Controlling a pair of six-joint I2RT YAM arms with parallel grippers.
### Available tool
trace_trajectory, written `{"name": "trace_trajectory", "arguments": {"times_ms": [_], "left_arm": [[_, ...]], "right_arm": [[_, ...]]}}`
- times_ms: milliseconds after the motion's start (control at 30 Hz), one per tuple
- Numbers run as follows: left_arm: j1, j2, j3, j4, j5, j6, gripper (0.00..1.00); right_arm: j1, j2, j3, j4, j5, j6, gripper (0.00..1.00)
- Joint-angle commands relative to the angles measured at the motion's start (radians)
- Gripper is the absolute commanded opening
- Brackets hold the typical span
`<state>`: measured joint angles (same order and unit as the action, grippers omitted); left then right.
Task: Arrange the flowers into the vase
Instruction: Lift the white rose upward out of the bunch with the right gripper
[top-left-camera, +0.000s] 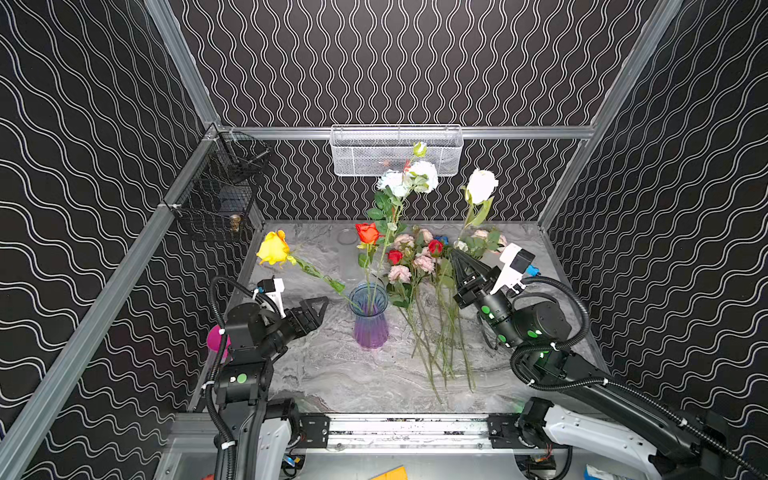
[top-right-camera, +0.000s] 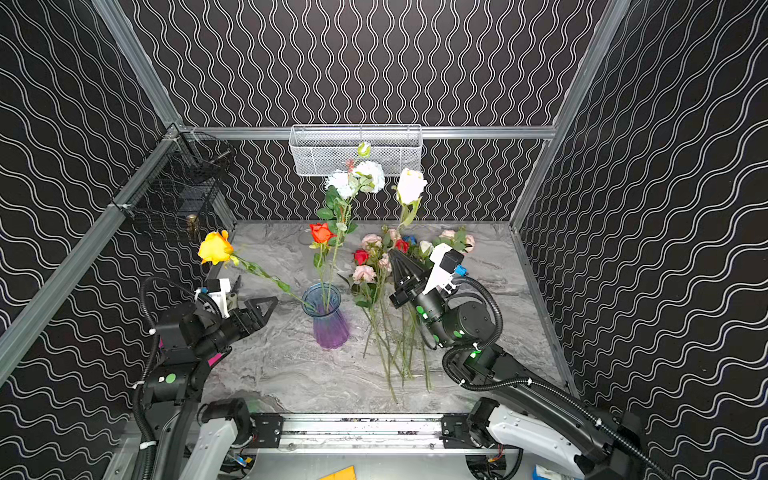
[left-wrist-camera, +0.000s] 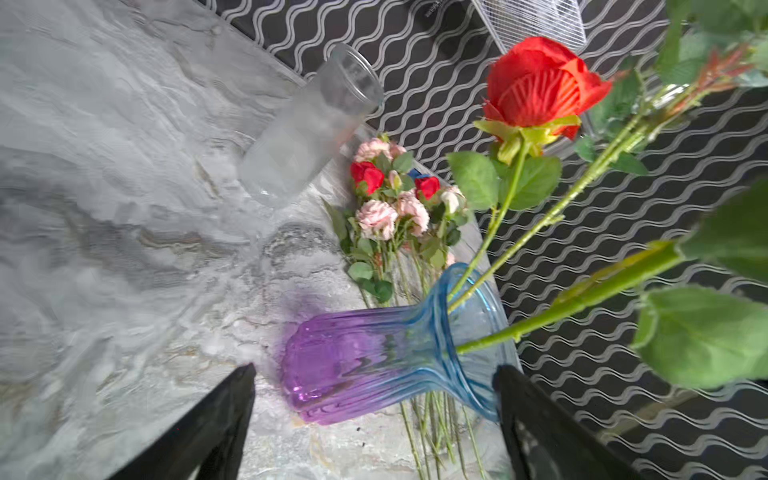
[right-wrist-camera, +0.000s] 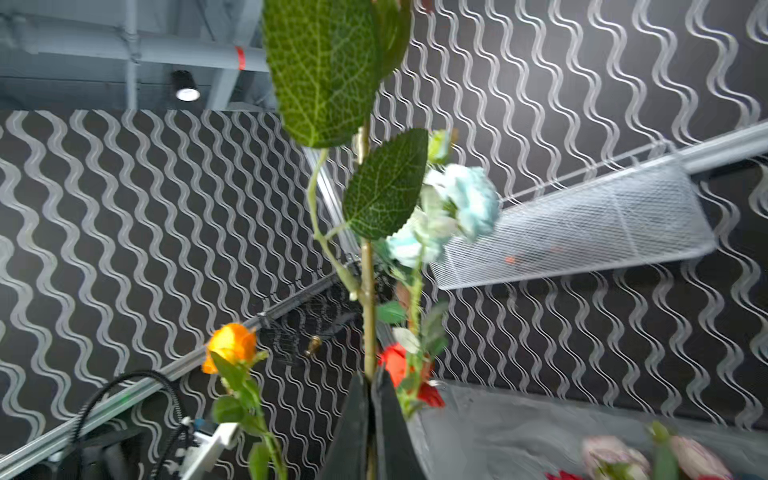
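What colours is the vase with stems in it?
The vase fades from blue to purple; left wrist view.

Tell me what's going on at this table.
Two robot arms are filling the blue-and-purple vase. It holds three stems: a yellow rose leaning toward the left arm, a red-orange rose and a white cluster. The left end effector is open and empty beside the vase. The right end effector is shut on the stem of a white rose, holding it upright by the pile of flowers lying on the table.
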<state>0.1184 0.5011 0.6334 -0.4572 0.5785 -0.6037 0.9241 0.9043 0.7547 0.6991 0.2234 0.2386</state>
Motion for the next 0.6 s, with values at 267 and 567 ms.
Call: {"name": "trace_trajectory", "arguments": {"times_ms": [267,567], "left_arm": [[0.003,-0.036,-0.036,0.059,-0.028,-0.004,0.97],[0.003,-0.02,-0.074,0.122,0.069,-0.039,0.99]], "right_arm": [[0.055,0.114,0.206,0.163,-0.085,-0.128,0.0],[0.053,0.359,0.388,0.328,-0.048,-0.208,0.0]]}}
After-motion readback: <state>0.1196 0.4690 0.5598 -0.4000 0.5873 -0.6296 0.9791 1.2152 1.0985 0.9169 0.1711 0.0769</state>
